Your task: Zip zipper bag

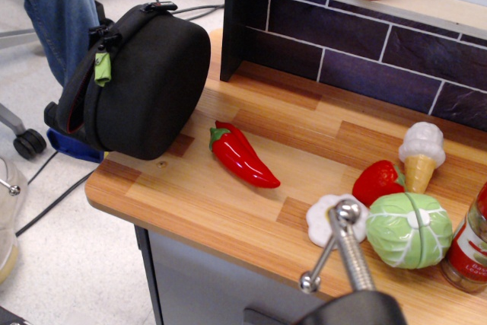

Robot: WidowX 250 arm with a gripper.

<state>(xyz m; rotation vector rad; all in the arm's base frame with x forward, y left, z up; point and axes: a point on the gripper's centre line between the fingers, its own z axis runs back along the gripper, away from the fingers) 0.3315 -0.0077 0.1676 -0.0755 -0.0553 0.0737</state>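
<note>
The zipper bag (148,85) is a large black rounded case standing on its edge at the counter's far left corner, partly overhanging the edge. Its lime-green pull tab (102,68) hangs on the left side near the top. A thin strip of red lining (74,112) shows along the zipper below the tab, so the bag is partly unzipped there. My gripper (329,247) is at the top edge, near the middle, with only its finger ends in view. Its two black fingers stand apart with nothing between them.
A red toy pepper (242,156) lies mid-counter. A white toy (323,218), a green cabbage (409,230), a strawberry (378,181), an ice cream cone (421,156) and a bottle (470,245) crowd the right. A dark brick-pattern wall (365,43) rises behind. A person's leg (57,5) is at the left.
</note>
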